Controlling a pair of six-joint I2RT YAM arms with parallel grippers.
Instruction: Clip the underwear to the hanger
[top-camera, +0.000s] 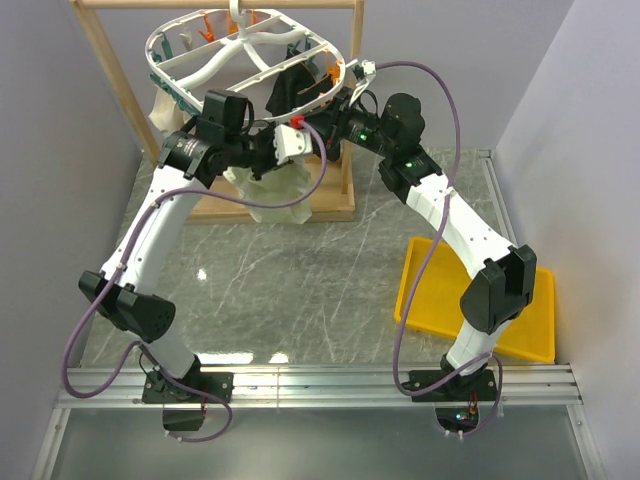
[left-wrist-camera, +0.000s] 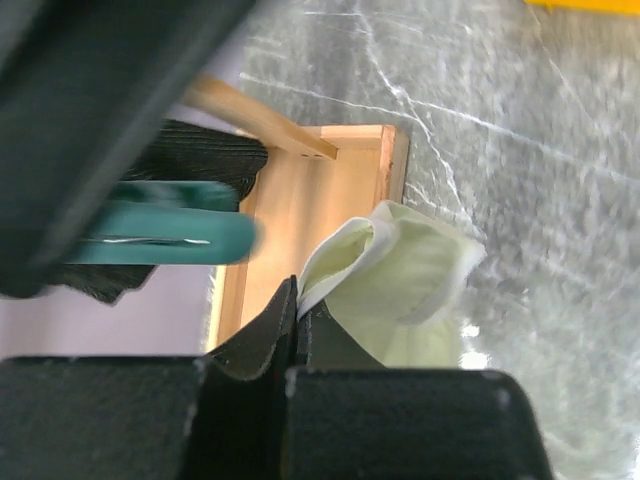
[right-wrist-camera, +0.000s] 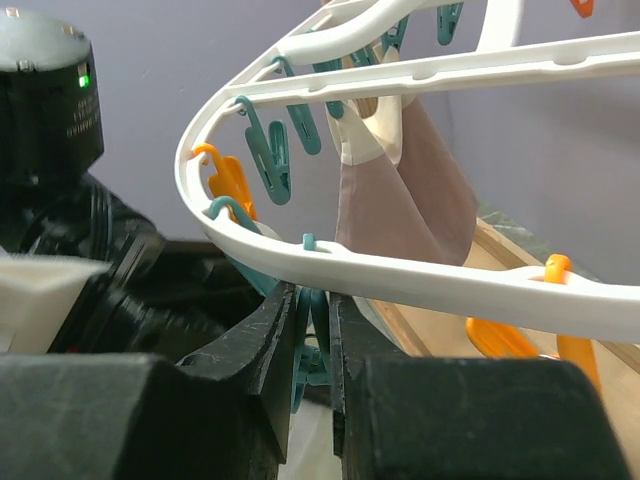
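The white hanger (top-camera: 196, 76) hangs from the wooden rack, ringed with teal and orange clips; its rim (right-wrist-camera: 430, 278) crosses the right wrist view. My right gripper (right-wrist-camera: 312, 312) sits just under that rim, shut on a teal clip (right-wrist-camera: 322, 345) that it squeezes between its pads. The pale cream underwear (left-wrist-camera: 405, 285) dangles over the rack's base. My left gripper (left-wrist-camera: 297, 312) is shut on its folded edge. In the top view the underwear (top-camera: 272, 192) hangs below the left gripper (top-camera: 292, 142), close to the right gripper (top-camera: 335, 118). A blurred teal clip (left-wrist-camera: 165, 236) is close to the left wrist camera.
The wooden rack has an upright (top-camera: 118, 92) and a base board (top-camera: 330, 207) under the hanger. A black garment (top-camera: 290, 88) and a beige-pink cloth (right-wrist-camera: 400, 190) hang from the hanger's clips. A yellow tray (top-camera: 525, 315) lies at the right of the table.
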